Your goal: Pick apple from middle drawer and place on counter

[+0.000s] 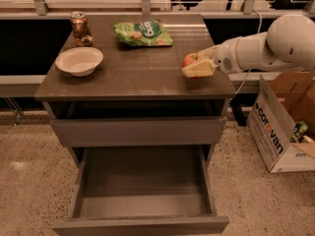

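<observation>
You had the gripper at the right edge of the counter, about midway between the front-right and back-right corners. Its white arm reached in from beyond that edge. The pale fingers were opening to let go of a pale yellow block just in front of the apple. The apple's red-orange side faced the middle of the slab. You could not tell from this view whether the apple touched the surface or hung just above it.

Below the front edge, the middle drawer stood pulled well out, its grey floor and side walls in plain sight. The shallower drawer front above it sat nearly closed.

A white bowl sat near the left edge, with a drink can behind it at the back-left corner. A green snack bag lay along the back edge. A cardboard box stood on the floor off the right side.
</observation>
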Controlling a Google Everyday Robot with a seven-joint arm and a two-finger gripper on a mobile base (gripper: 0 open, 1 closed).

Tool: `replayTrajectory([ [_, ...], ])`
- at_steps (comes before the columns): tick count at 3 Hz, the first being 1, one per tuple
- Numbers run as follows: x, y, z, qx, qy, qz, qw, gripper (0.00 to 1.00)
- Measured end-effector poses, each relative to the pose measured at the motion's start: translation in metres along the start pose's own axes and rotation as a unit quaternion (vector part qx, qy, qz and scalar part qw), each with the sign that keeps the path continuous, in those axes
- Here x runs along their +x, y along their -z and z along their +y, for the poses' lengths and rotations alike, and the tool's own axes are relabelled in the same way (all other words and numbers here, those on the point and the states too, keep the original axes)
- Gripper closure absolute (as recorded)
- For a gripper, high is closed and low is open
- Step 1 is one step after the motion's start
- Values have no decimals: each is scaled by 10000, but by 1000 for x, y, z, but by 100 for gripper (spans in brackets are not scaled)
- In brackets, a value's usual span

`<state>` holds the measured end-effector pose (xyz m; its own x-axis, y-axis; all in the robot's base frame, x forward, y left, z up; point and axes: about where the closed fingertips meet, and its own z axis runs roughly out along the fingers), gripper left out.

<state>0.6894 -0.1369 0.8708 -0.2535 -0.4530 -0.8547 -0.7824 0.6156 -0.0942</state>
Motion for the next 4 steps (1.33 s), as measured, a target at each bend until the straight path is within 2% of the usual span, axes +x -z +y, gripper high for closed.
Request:
replayTrajectory([
  [2, 3, -8, -1, -59, 57, 90, 9999, 13],
  [3, 3, -10, 0, -80, 59, 92, 9999, 0],
  [4, 3, -10, 0, -81, 59, 92, 9999, 0],
])
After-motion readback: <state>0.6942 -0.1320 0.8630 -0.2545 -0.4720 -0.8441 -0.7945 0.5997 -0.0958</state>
